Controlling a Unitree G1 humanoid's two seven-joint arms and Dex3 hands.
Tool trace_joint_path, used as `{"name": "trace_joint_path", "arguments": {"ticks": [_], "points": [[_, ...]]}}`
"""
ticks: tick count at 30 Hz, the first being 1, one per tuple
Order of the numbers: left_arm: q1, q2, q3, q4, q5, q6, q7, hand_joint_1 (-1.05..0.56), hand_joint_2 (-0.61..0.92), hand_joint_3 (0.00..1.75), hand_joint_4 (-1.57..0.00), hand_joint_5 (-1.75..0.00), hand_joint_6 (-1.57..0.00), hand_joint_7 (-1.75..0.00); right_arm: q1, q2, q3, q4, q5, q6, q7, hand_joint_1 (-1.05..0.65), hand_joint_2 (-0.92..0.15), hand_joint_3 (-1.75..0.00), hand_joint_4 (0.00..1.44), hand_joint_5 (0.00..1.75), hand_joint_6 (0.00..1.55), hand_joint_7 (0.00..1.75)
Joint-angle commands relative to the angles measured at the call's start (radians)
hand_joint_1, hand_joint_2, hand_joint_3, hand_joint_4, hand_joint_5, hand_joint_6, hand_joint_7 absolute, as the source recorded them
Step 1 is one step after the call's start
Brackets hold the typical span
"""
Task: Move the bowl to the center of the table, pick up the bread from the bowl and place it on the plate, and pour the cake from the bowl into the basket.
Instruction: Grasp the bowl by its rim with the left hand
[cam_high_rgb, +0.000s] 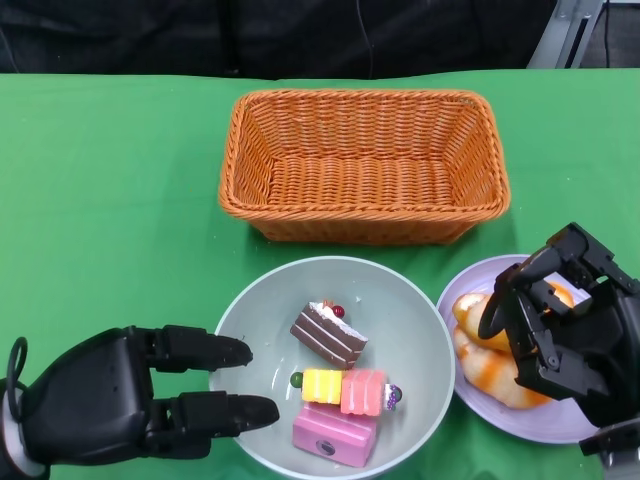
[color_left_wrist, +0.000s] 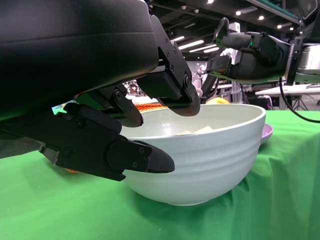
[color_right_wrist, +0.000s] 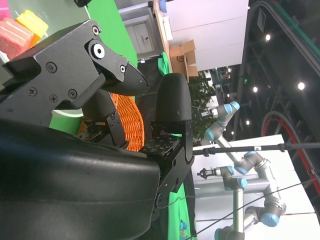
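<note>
Fingers (cam_high_rgb: 215, 350) of your left hand (cam_high_rgb: 120, 395) are spread and hold nothing; they reach toward the near-left rim of the bowl (cam_high_rgb: 400, 290). In the left wrist view one finger lies over the rim and another beside the outer wall, and you cannot tell whether either touches.

Your right hand (cam_high_rgb: 565, 320) hovers over the plate (cam_high_rgb: 555, 425) with its fingers curled downward above the bread (cam_high_rgb: 485, 365). Whether they touch the bread cannot be told; nothing is plainly held.

Item, bowl: pale grey-green, upright, at the near centre of the table, just in front of the basket (cam_high_rgb: 365, 165) and just beside the plate on your right.

Item, cakes, in the bowl:
- chocolate layer slice (cam_high_rgb: 328, 335) with a red topping, long axis running from far-left to near-right;
- yellow piece (cam_high_rgb: 322, 385) and pink piece (cam_high_rgb: 363, 391), touching side by side, together running left to right;
- magenta block (cam_high_rgb: 335, 432) nearest you, long axis roughly left to right, slightly tilted.

Item, bread: golden, glazed, lying on the lilac plate, long axis running from far-left to near-right, partly hidden by your right hand.

Item, basket: orange wicker, rectangular, long axis left to right, on the far side of the bowl.

Item, green tablecloth (cam_high_rgb: 110, 200) under everything.
</note>
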Motion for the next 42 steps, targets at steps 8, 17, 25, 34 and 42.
{"name": "trace_joint_path", "arguments": {"ticks": [8, 17, 25, 34, 42], "points": [[-0.003, 0.026, -0.074, -0.037, -0.113, 0.055, -0.112, -0.42, 0.92, 0.16, -0.58, 0.0, -0.5, 0.0, 0.012, 0.006, -0.002, -0.011, 0.0, -0.021, -0.004, -0.1, -0.5, -1.14, 0.69, 1.71, 0.59, 1.43], [0.014, 0.022, -0.086, -0.069, -0.161, 0.092, -0.178, -0.43, 0.92, 0.15, -0.53, 0.0, -0.49, 0.0, 0.018, 0.007, 0.006, -0.014, -0.011, -0.028, -0.006, -0.12, -0.49, -1.15, 0.68, 1.74, 0.57, 1.47], [0.04, 0.022, -0.086, -0.132, -0.192, 0.158, -0.295, -0.43, 0.92, 0.06, -0.57, -0.02, -0.56, -0.02, 0.024, 0.011, 0.009, -0.021, 0.002, -0.012, -0.008, -0.11, -0.47, -1.17, 0.7, 1.73, 0.6, 1.46], [0.044, 0.013, -0.091, -0.142, -0.212, 0.177, -0.365, -0.43, 0.92, 0.03, -0.65, -0.04, -0.65, -0.04, 0.027, 0.008, 0.013, -0.016, -0.005, -0.026, 0.002, -0.14, -0.47, -1.18, 0.7, 1.72, 0.58, 1.46], [0.038, 0.007, -0.098, -0.11, -0.22, 0.173, -0.373, -0.44, 0.92, 0.03, -0.68, -0.05, -0.66, -0.02, 0.023, 0.008, 0.011, -0.007, -0.003, -0.027, 0.011, -0.14, -0.47, -1.18, 0.71, 1.73, 0.58, 1.47]]}}
